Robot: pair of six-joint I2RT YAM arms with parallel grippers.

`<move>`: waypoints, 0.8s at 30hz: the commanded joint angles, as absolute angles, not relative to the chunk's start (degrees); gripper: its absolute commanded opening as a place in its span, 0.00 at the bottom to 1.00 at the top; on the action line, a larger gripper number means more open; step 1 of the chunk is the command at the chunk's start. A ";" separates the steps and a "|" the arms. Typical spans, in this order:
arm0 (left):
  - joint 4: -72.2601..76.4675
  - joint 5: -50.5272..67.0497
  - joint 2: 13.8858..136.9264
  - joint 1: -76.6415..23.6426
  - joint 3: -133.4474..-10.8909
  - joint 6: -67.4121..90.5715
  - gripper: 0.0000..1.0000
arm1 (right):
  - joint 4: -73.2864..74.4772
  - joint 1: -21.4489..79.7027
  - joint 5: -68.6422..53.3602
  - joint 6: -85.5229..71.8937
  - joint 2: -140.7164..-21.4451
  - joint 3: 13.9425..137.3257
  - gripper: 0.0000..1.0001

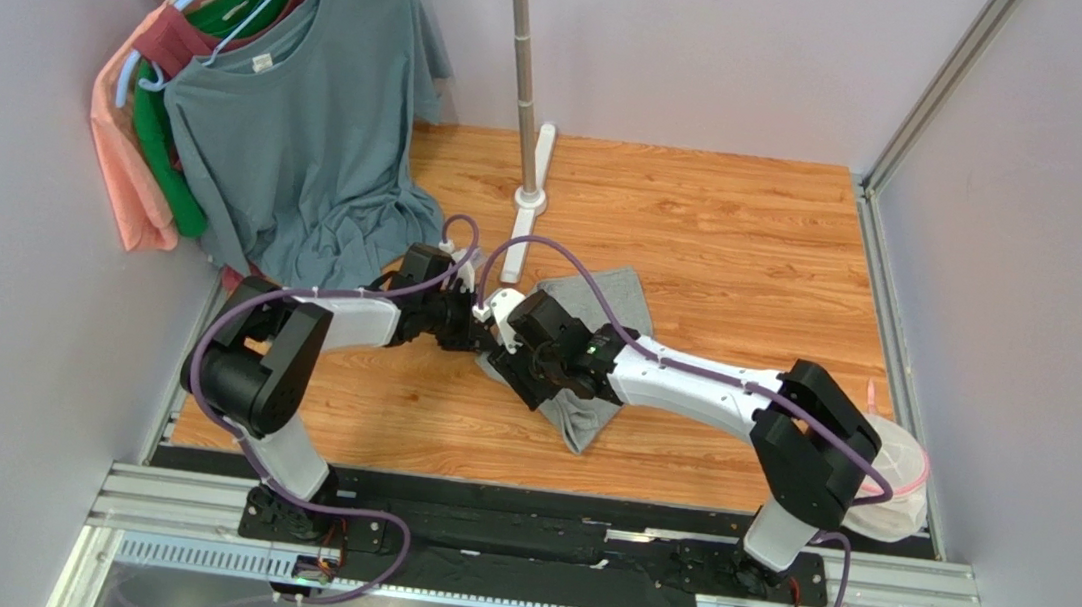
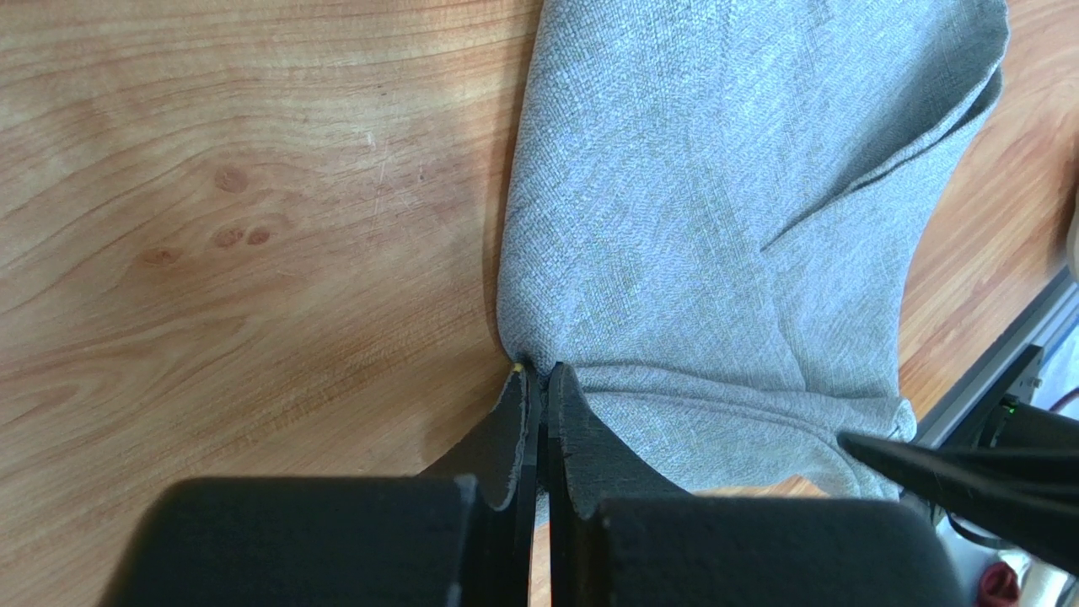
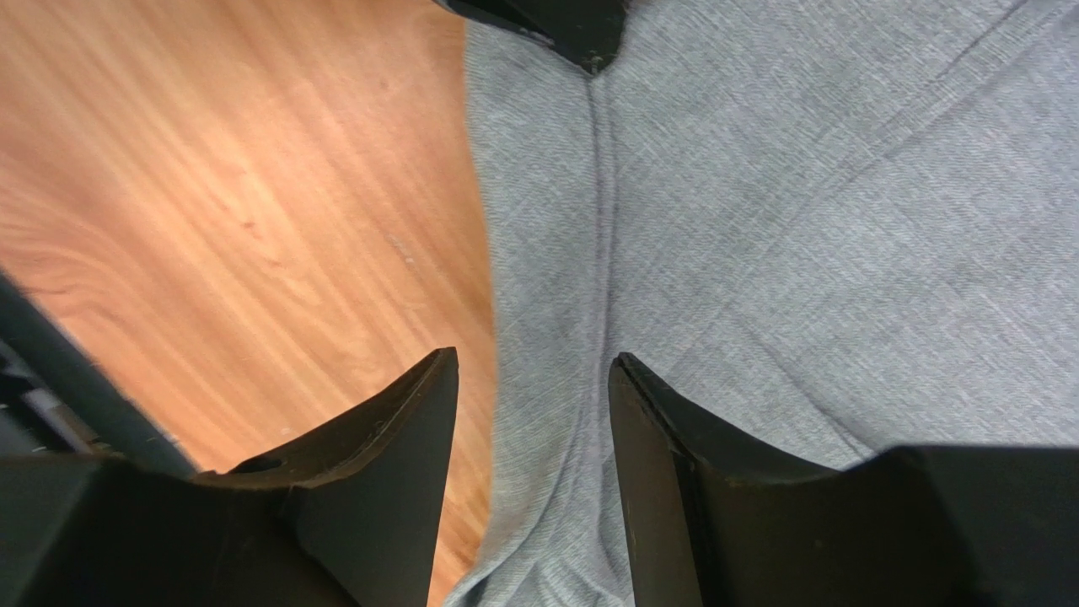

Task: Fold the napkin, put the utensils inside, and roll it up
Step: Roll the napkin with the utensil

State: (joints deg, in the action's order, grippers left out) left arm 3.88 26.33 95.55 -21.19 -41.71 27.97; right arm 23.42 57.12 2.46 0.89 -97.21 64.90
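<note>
The grey napkin (image 1: 608,305) lies rumpled and partly folded on the wooden table, mostly under my two wrists. My left gripper (image 1: 488,325) is shut on the napkin's left edge; in the left wrist view (image 2: 541,373) the jaws pinch a fold of the cloth (image 2: 735,190) at table level. My right gripper (image 1: 513,367) is open just in front of it; in the right wrist view (image 3: 532,367) its jaws straddle a raised crease near the cloth's (image 3: 823,228) left edge, holding nothing. The fork is out of view.
T-shirts on hangers (image 1: 303,113) hang at the back left. A rack pole (image 1: 527,61) stands on its base (image 1: 529,205) behind the napkin. A pink-rimmed container (image 1: 900,470) sits at the right edge. Bare wood (image 1: 749,250) lies to the right.
</note>
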 commanded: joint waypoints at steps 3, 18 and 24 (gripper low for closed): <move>-3.87 22.15 99.40 -21.01 -41.48 25.23 0.00 | 16.09 59.32 9.05 4.83 -98.79 61.70 0.52; -4.57 22.32 100.72 -21.01 -42.27 25.05 0.00 | 12.39 64.42 19.52 7.03 -98.35 60.46 0.51; -4.75 22.41 100.90 -21.01 -42.28 25.05 0.00 | 13.18 65.12 17.93 6.68 -99.23 61.17 0.50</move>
State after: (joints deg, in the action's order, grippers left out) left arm 2.31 27.88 97.41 -20.97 -43.86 27.97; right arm 15.16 64.45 16.88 5.91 -99.68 59.57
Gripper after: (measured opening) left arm 0.019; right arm 0.503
